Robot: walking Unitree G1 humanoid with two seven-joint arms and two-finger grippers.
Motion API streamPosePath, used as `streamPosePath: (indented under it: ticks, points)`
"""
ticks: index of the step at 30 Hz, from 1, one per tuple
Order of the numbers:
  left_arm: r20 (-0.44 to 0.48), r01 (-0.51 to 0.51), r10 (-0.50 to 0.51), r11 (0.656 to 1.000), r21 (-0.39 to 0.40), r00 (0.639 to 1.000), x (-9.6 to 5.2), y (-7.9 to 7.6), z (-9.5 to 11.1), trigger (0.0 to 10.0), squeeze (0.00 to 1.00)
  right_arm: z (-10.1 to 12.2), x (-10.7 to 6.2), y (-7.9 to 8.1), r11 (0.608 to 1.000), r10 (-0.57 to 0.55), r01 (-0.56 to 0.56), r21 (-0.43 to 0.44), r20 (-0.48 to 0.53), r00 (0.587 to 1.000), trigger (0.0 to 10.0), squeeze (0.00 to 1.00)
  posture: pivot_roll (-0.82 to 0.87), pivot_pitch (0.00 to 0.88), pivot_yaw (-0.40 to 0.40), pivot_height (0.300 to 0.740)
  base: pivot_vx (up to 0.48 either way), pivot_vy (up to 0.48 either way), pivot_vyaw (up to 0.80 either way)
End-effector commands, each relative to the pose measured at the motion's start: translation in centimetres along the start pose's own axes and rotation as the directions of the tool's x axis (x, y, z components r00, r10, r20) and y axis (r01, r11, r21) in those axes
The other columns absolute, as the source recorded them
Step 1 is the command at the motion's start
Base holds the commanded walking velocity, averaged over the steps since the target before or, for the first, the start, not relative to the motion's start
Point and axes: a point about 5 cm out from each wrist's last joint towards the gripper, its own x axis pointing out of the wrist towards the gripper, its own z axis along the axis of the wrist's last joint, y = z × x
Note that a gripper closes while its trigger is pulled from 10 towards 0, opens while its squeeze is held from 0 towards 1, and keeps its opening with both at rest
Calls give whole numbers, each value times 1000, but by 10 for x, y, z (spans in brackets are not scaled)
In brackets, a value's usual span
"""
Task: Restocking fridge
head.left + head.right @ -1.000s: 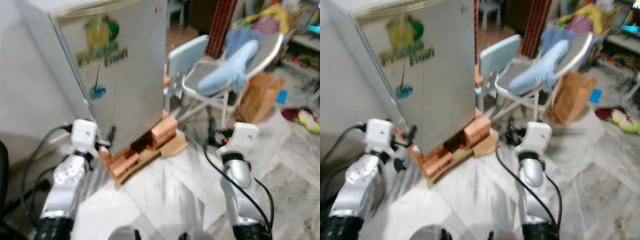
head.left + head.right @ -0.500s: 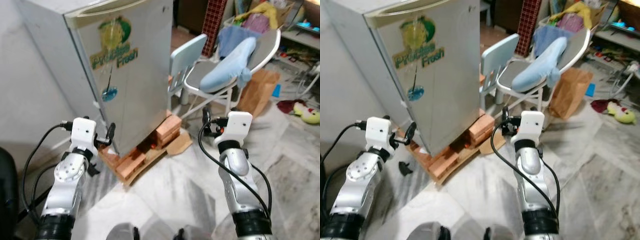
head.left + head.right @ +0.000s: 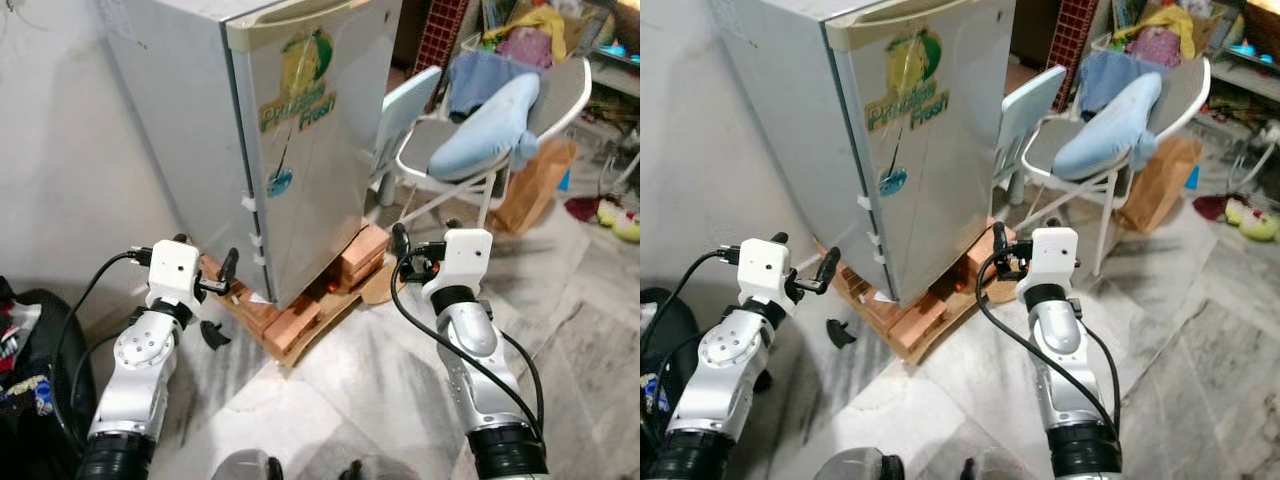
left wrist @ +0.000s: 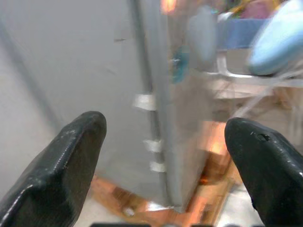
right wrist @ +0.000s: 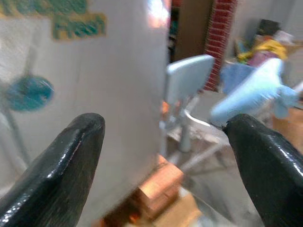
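light: uneven indoor lamp light
glare: orange glint on fridge (image 4: pixel 161 94) edge
blur: wrist views smeared; head views sharp

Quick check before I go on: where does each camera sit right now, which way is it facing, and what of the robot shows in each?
Left eye view: head, looking forward and down at the closed fridge on bricks; both arms, left gripper, right gripper.
Right eye view: same scene, same arms.
Left wrist view: along its open fingers at the fridge's corner edge.
Right wrist view: along its open fingers at the fridge front and chair.
Shared: all four show the fridge.
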Motion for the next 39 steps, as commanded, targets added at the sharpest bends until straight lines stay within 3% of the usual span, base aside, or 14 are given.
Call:
streamPosePath:
  ticks: [1, 7, 16, 23, 32, 39]
  points:
    - [0, -19, 19, 1000, 16, 1000, -1, 5, 1, 10000, 0, 8, 4, 3, 1000, 13, -13, 10, 33, 999, 10000, 0, 8, 14, -40, 740, 0, 0, 0]
    - [6, -34, 34, 999, -2, 999, -1, 2, -1, 10000, 0, 7, 3, 8, 999, 43, -43, 24, 18, 999, 10000, 0, 4, 12, -50, 740, 0, 0, -144]
    - [15, -10, 10, 1000, -9, 1000, -1, -4, -1, 10000, 0, 8, 2, 9, 998, 49, -50, 33, 28, 998, 10000, 0, -3, 16, -52, 740, 0, 0, -800]
    - [12, -14, 14, 1000, -23, 1000, 0, -5, -2, 10000, 0, 10, 1, 7, 999, 43, -44, 15, 38, 998, 10000, 0, -6, 18, -52, 740, 284, 369, -750]
    - [30, 8, -9, 1000, 13, 1000, -1, -9, 0, 10000, 0, 12, 0, 9, 999, 48, -48, 8, 60, 997, 10000, 0, -6, 23, -49, 740, 292, 379, 0]
    - [30, 21, -21, 1000, -2, 999, -1, -13, -1, 10000, 0, 11, 0, 3, 1000, 14, -14, -8, 56, 998, 10000, 0, -5, 25, -49, 740, 426, 69, 0]
